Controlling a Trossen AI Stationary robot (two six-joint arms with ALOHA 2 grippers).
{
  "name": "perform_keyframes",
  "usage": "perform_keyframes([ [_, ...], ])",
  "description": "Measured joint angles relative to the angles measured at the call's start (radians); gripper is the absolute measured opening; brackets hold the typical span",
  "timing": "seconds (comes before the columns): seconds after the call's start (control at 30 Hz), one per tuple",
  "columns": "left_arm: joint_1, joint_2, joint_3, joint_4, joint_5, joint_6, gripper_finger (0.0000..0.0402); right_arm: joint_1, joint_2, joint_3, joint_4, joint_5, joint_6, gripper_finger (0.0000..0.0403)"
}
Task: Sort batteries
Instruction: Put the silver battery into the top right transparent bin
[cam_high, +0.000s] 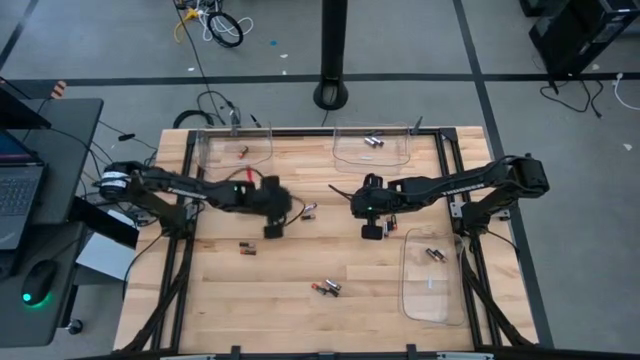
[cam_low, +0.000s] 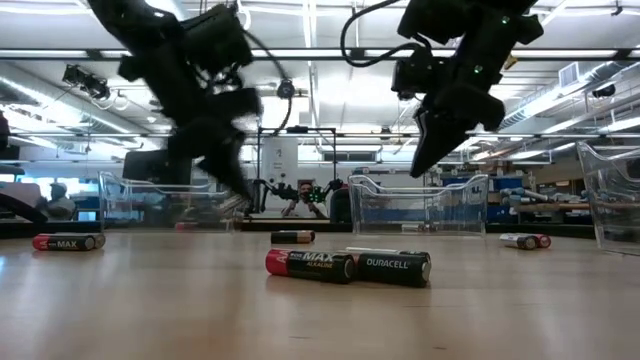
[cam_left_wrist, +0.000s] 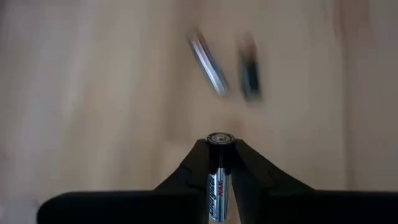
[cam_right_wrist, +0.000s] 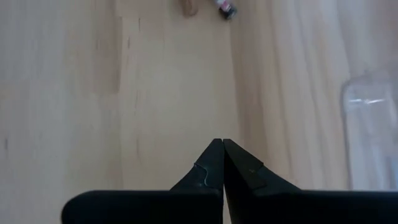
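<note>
My left gripper (cam_high: 272, 222) hangs over the table's middle left, shut on a silver battery (cam_left_wrist: 219, 180). Two more batteries (cam_left_wrist: 208, 62) lie blurred on the wood ahead of it. My right gripper (cam_right_wrist: 222, 143) is shut on nothing and hangs above bare wood at the middle right (cam_high: 372, 228). Loose batteries lie on their sides on the table: two beside the left gripper (cam_high: 309, 210), two toward the near left (cam_high: 248, 248), and three near the front, seen close up in the low view (cam_low: 345, 265). My left gripper pinches the silver battery between its two fingers (cam_left_wrist: 193, 163). The battery lies along the fingers, and its round end cap (cam_left_wrist: 219, 137) shows at their tips. The fingers slant down toward the table. In the low view the gripper (cam_low: 235, 190) hangs above the wood.
Clear plastic trays stand at the far left (cam_high: 215, 160), the far middle (cam_high: 345, 158) and the right edge (cam_high: 432, 300), each with one or more batteries in it. Black rails run along the table's left and right sides. Open wood lies between the grippers and the near edge.
</note>
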Motion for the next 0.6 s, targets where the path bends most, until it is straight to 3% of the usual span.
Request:
perform_keyframes([
  [0.1,0.052,-0.037,-0.011,0.253,0.063,0.038,0.0045,0.000,-0.002,-0.006,0.090,0.021,-0.003,0.0009],
  [0.23,0.130,-0.066,-0.038,0.568,0.237,0.048,0.0045,0.000,-0.003,-0.057,0.355,0.023,-0.018,0.0009],
  [0.4,0.233,-0.071,-0.117,0.946,0.479,-0.065,0.0045,0.000,-0.003,-0.142,0.742,0.032,-0.002,0.0014],
  [0.5,0.259,-0.069,-0.166,1.091,0.566,-0.136,0.0045,-0.008,-0.003,-0.183,0.943,0.032,0.023,0.0025],
  [0.6,0.260,-0.069,-0.199,1.191,0.588,-0.158,0.0045,-0.021,-0.003,-0.200,1.061,0.032,0.032,0.0041],
])
